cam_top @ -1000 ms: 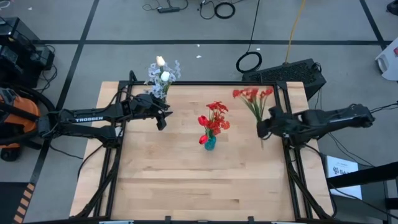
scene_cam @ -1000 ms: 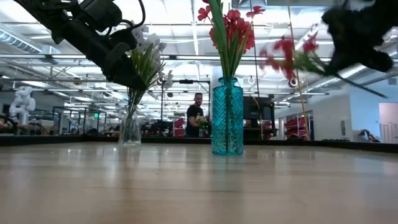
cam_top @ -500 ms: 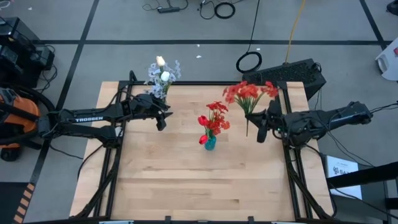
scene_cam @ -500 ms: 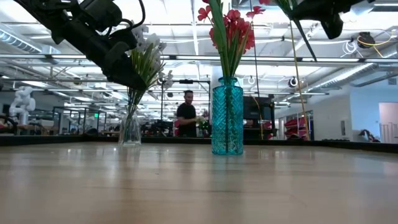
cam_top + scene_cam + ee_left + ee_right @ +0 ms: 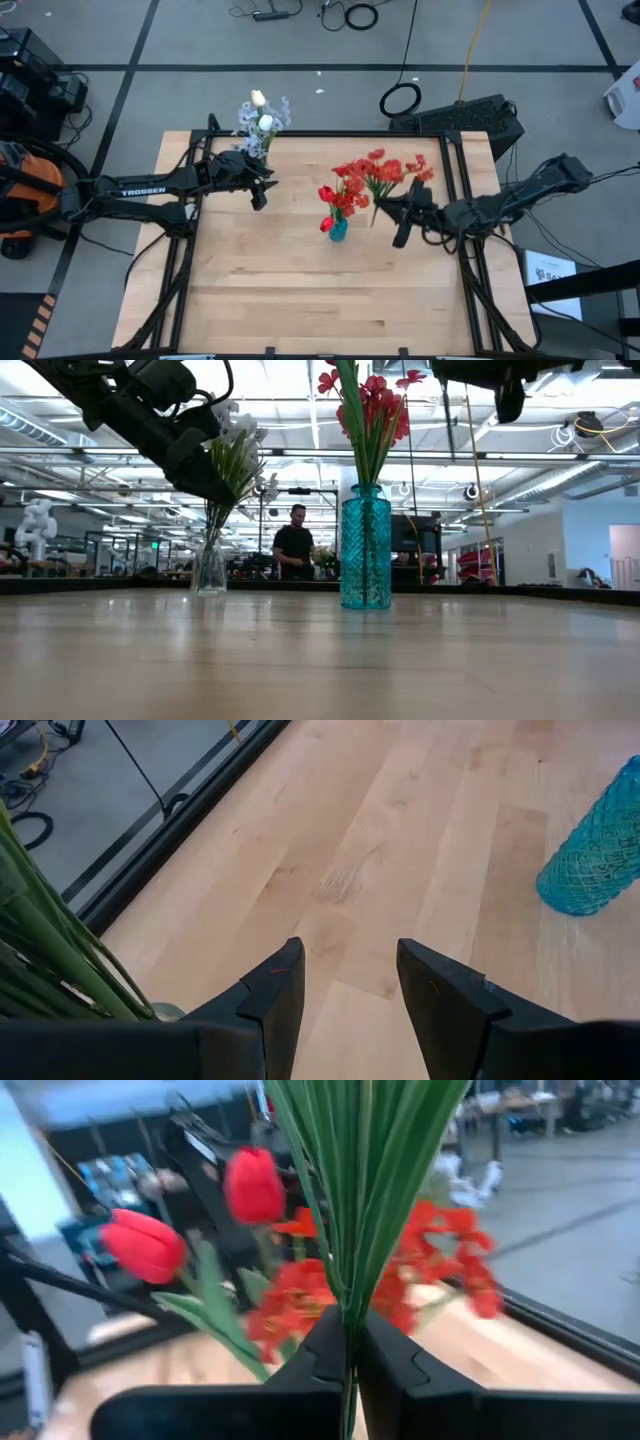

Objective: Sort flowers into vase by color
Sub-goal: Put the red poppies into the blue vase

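Step in hand: delivering red flowers to the teal vase, centre of the high view. I've got the right gripper clamped tight on the stems of a red flower bunch, just right of centre; the right wrist view shows green stems pinched between its fingers. The bunch's blooms sit just right of the red flowers already in the teal vase, close to touching them.

Left gripper is parked left of centre with its jaws apart and nothing between them, just beside the clear vase of white and pale blue flowers at the upper left table edge.

Next, as I read it: lift the stem ends clear of the rim, line them up over the vase mouth, lower, then release. Risk: snagging the standing blooms or tipping the vase.
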